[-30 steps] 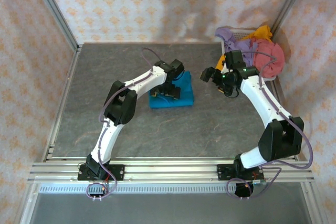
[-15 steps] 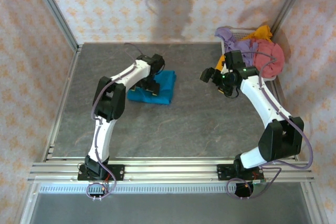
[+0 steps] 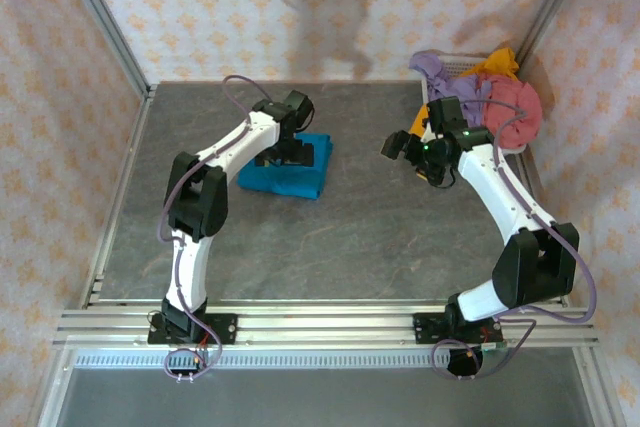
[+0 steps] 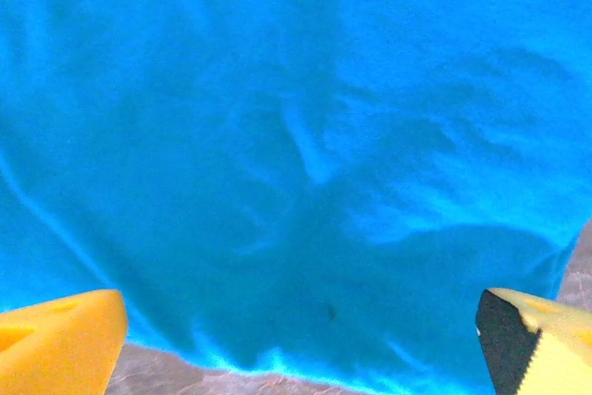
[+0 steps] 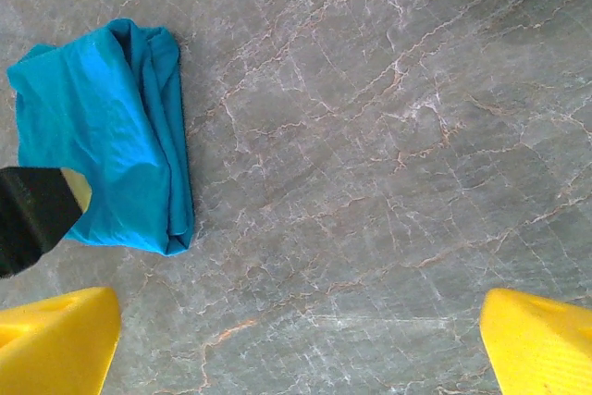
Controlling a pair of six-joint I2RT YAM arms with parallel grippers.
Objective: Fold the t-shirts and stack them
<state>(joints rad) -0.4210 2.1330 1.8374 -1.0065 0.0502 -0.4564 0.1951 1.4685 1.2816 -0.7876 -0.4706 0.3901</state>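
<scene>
The teal-blue t-shirt (image 3: pixel 290 183) lies folded into a small rectangle on the grey table, left of centre toward the back. My left gripper (image 3: pixel 292 155) is down over it, open. In the left wrist view the teal cloth (image 4: pixel 296 136) spreads between my two yellow fingertips (image 4: pixel 57 339), which stand wide apart; the left gripper (image 4: pixel 301 353) is near the shirt's near edge. My right gripper (image 3: pixel 398 144) hovers open over bare table to the right. Its wrist view shows the folded teal shirt (image 5: pixel 102 136) at the left and the right gripper (image 5: pixel 301 349) with nothing between its fingers.
A white basket (image 3: pixel 455 57) in the back right corner holds a lavender tee (image 3: pixel 435 69), an orange-yellow tee (image 3: pixel 500 59) and a dusty red tee (image 3: pixel 515 102), heaped over its rim. Metal frame rails run along the table's left and front edges. Patterned walls enclose the table.
My left gripper has slid the folded teal shirt from the table's middle to the left and slightly back. The right arm has not moved.
</scene>
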